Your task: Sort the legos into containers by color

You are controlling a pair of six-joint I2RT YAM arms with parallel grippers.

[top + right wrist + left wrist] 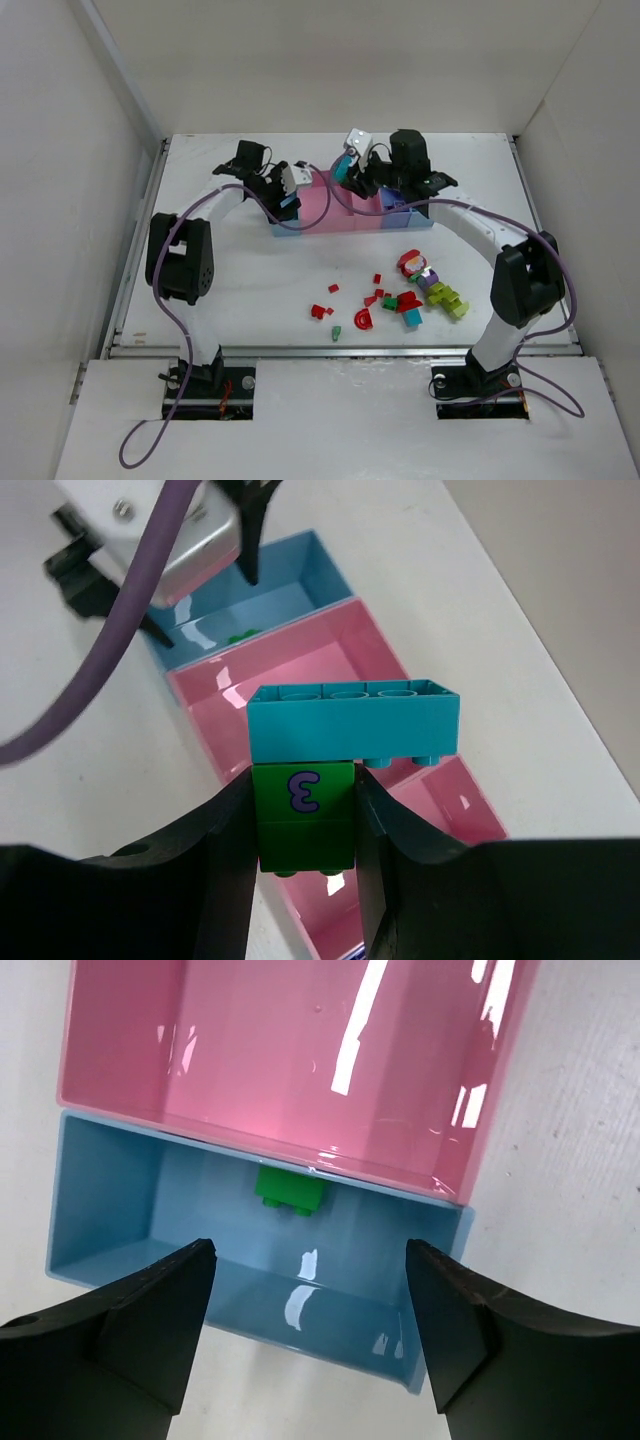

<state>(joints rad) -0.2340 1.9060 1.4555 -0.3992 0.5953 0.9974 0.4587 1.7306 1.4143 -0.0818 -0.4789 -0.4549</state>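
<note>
You have the row of joined shallow plastic bins (pixel 320 205) at the far middle of the white table (pixel 235 285). A small green plastic brick (pixel 290 1188) lies in its left-end light blue bin (pixel 100 1195), against the wall shared with the wide pink bin (pixel 270 1050). Loose coloured plastic bricks (pixel 400 295) lie scattered nearer, to the right.

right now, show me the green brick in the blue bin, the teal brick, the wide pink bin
green plastic brick (pixel 290 1188): left wrist view, middle
teal plastic brick (pixel 352 723): right wrist view, front face
wide pink plastic bin (pixel 300 1050): left wrist view, floor

Top camera high behind the arm bases (pixel 210 385), looking down on the whole bench (pixel 250 290), left wrist camera close above the light blue bin (pixel 110 1200), facing down, right wrist camera farther, slanting along the containers (pixel 295 675), both showing that bin.
</note>
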